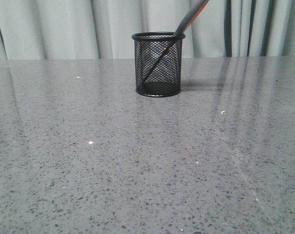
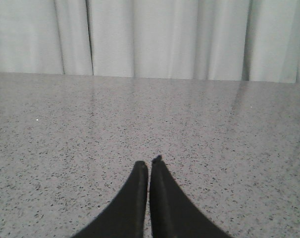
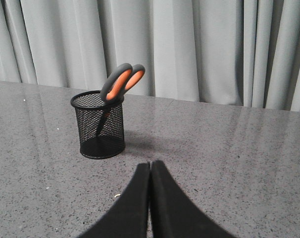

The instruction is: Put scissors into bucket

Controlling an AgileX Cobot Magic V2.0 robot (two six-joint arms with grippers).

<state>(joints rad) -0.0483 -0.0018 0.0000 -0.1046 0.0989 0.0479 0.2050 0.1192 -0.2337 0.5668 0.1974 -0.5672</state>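
Observation:
The bucket (image 1: 158, 64), a small black wire-mesh cup, stands upright on the grey table toward the back centre. The scissors (image 1: 189, 19) stand inside it, blades down, leaning on the rim with the handles sticking out to the upper right. The right wrist view shows the bucket (image 3: 100, 126) and the scissors' grey, orange-lined handle loops (image 3: 122, 82) above the rim. My right gripper (image 3: 150, 163) is shut and empty, well back from the bucket. My left gripper (image 2: 149, 162) is shut and empty over bare table. Neither gripper shows in the front view.
The speckled grey table (image 1: 138, 161) stretches from front to back. Pale curtains (image 1: 64, 27) hang behind its far edge. A few small white specks (image 1: 90, 142) lie on the surface.

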